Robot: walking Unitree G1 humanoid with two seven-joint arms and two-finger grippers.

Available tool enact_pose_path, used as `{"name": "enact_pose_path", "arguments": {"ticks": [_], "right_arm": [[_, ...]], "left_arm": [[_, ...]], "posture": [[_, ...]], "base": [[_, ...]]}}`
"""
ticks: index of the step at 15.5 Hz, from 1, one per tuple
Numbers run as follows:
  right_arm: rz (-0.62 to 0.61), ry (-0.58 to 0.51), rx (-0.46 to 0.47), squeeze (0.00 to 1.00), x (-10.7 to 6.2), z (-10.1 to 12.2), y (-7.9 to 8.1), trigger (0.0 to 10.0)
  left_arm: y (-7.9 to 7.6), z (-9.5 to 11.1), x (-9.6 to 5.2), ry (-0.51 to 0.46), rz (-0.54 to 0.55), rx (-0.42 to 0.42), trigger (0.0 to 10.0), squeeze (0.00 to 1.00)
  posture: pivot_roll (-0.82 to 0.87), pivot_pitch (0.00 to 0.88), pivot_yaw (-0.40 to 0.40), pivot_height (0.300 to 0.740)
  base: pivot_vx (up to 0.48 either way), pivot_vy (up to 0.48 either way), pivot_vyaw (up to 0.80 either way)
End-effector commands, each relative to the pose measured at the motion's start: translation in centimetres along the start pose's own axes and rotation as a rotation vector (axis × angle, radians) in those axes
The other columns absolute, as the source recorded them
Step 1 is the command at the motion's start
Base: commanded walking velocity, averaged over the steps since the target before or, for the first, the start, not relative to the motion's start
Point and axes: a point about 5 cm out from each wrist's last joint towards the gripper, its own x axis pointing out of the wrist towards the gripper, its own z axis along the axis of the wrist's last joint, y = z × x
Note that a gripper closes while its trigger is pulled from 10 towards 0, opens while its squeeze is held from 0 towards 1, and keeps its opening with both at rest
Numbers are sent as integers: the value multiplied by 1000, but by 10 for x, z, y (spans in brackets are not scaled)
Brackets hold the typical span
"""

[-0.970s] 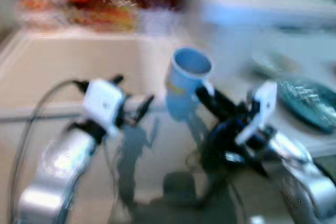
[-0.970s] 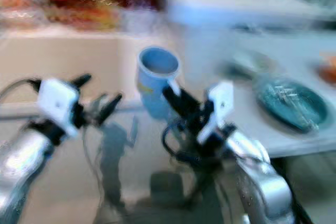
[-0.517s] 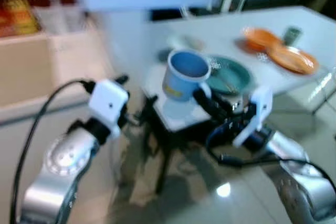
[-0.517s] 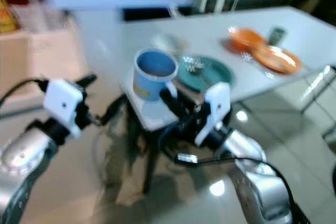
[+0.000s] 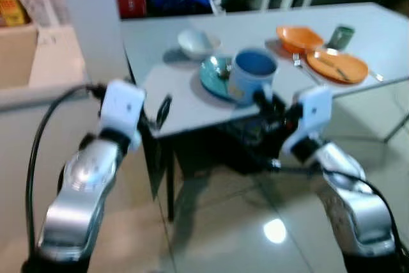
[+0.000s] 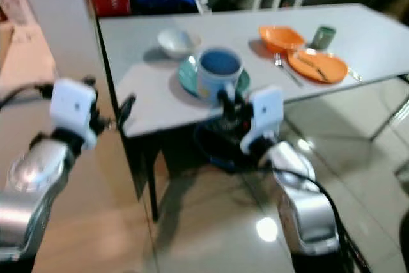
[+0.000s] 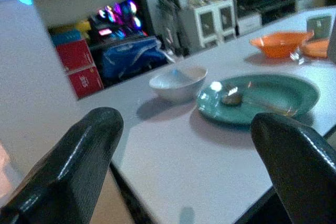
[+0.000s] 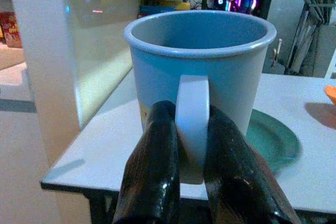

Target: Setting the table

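This is a home's dining area. A long white surface carries a white bowl, a teal plate, orange dishes and a fork. Glossy floor tiles lie below; white glass-door cabinets and a red box stand at the upper frame.

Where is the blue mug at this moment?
The blue mug is held by its handle in the right gripper, upright, in front of the white table's near edge. In the head views it appears before the teal plate.
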Motion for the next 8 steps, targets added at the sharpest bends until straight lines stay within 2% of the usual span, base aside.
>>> {"name": "enact_pose_path", "arguments": {"ticks": [1,8], "right_arm": [[-71,-10,-5,0,1,2,-11,10000],[-149,-4,-11,0,8,0,-18,10000]], "left_arm": [[-1,2,1,-8,6,9,10000,0],[-6,3,5,-16,21,-12,10000,0]], "posture": [[65,1,-24,740],[58,5,-28,740]], "base": [[0,-480,800],[0,-480,800]]}}
